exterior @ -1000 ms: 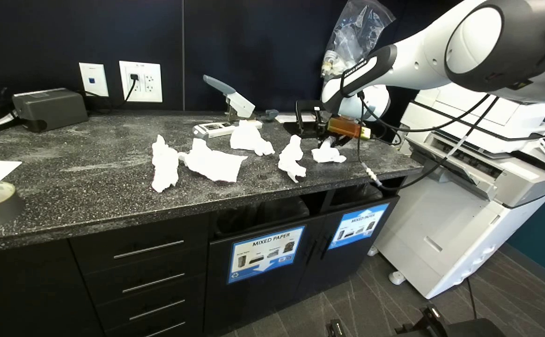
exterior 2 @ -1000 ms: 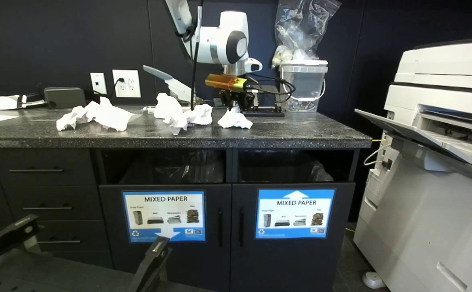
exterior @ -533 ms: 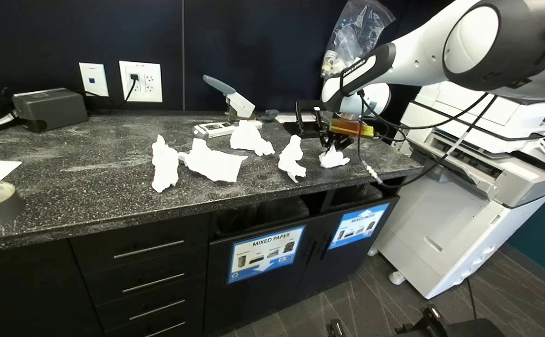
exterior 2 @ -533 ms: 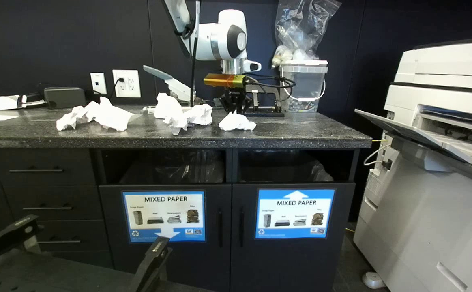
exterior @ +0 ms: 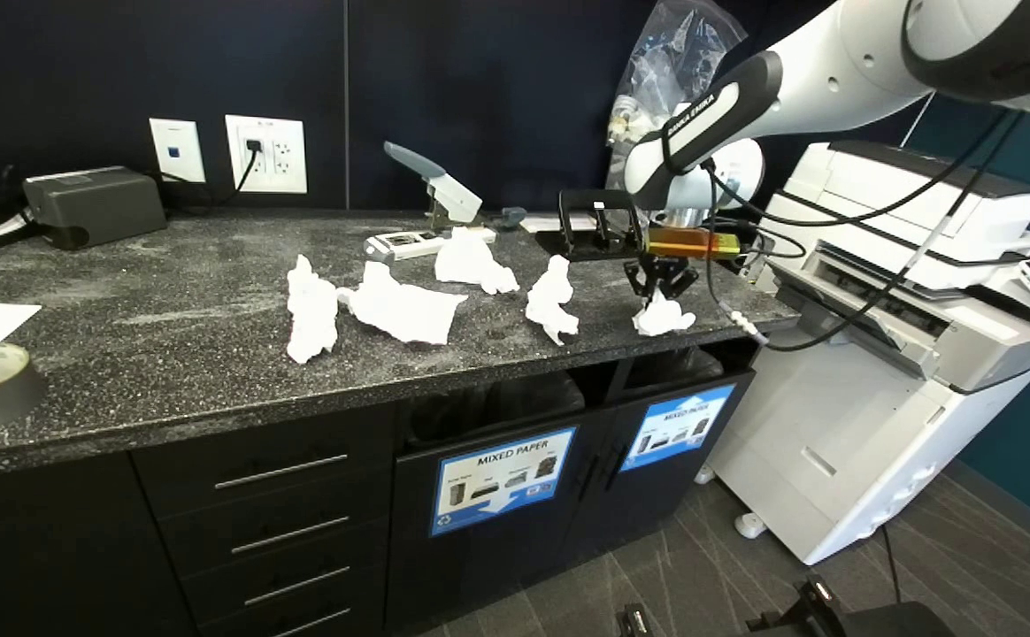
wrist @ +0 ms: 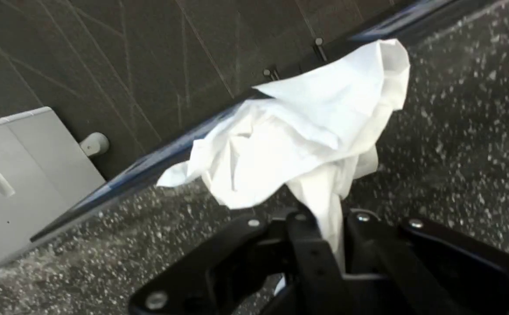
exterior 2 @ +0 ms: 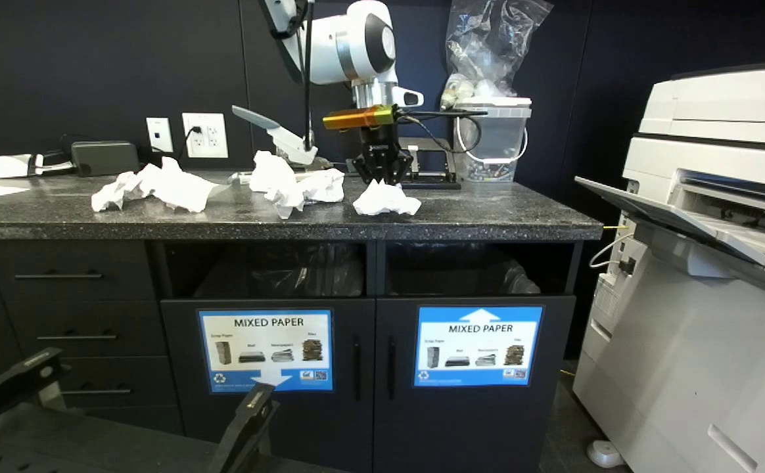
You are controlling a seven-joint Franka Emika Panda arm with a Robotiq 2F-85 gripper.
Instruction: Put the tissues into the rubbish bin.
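Tissues [exterior: 404, 303]: four crumpled on the table [exterior: 170, 372], a fifth tissue [exterior: 662, 317] near its front edge [exterior 2: 474, 231]; whether lifted clear, I can't tell.
Gripper [wrist: 331, 218]: pinched tight on the fifth; the step in hand looks like the carry.
Bins [exterior 2: 519, 282]: lined, set below the table; which one is meant isn't clear.
Front edge: next move probably calls for clearing it, lowering outside, then reaching in beneath to let go.

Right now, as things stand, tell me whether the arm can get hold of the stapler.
Probably not: the gripper is shut on a tissue, leaving no free grip. In an exterior view, another tissue hides part of the stapler, though nothing seems to cover its raised handle.
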